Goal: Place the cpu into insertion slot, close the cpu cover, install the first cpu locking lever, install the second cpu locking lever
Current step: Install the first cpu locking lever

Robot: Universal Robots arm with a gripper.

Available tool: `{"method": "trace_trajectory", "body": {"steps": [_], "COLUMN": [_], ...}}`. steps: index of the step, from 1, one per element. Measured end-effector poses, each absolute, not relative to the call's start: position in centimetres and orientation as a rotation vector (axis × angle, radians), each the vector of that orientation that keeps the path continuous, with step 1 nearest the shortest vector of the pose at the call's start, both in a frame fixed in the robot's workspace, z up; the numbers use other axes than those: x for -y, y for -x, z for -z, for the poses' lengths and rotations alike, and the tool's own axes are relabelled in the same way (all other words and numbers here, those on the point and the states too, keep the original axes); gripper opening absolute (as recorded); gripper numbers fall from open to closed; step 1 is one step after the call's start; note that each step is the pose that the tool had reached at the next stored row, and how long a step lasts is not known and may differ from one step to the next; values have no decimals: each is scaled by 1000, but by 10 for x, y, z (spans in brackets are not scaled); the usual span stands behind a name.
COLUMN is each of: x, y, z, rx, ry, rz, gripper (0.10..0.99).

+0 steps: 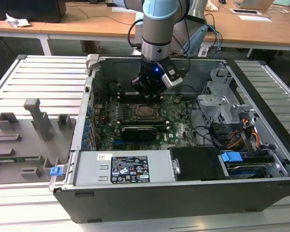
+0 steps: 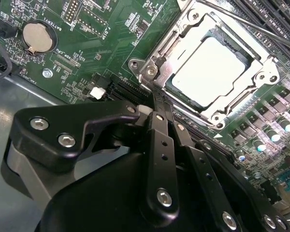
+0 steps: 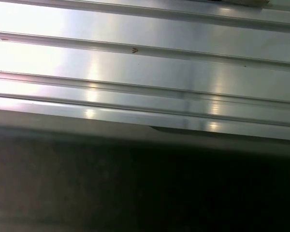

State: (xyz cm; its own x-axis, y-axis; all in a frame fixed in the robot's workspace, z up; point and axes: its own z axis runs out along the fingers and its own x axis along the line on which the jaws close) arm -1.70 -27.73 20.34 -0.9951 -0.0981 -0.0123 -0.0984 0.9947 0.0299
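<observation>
Green motherboard (image 2: 94, 43) fills the open case (image 1: 261, 121), the cpu (image 2: 210, 70) seated under its cpu cover (image 2: 183, 36). Gripper (image 2: 157, 108) fingers (image 2: 159, 145) look pinched together on nothing, their tips touching the cover's near corner, the socket lying just beyond them.

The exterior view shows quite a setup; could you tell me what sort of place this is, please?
Probably a robotics lab: an open computer case sits on a slotted aluminium table, with wooden desks behind.

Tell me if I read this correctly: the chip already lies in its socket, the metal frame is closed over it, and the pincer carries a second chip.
Not quite. In the second wrist view the chip lies in the socket under the closed frame, but the pincer carries nothing.
</observation>
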Motion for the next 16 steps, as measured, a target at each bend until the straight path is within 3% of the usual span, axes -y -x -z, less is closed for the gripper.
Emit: {"method": "trace_trajectory", "body": {"steps": [16], "x": [278], "y": [17], "z": [-212], "rx": [-3126], "ry": [154], "rz": [-49], "gripper": [110]}}
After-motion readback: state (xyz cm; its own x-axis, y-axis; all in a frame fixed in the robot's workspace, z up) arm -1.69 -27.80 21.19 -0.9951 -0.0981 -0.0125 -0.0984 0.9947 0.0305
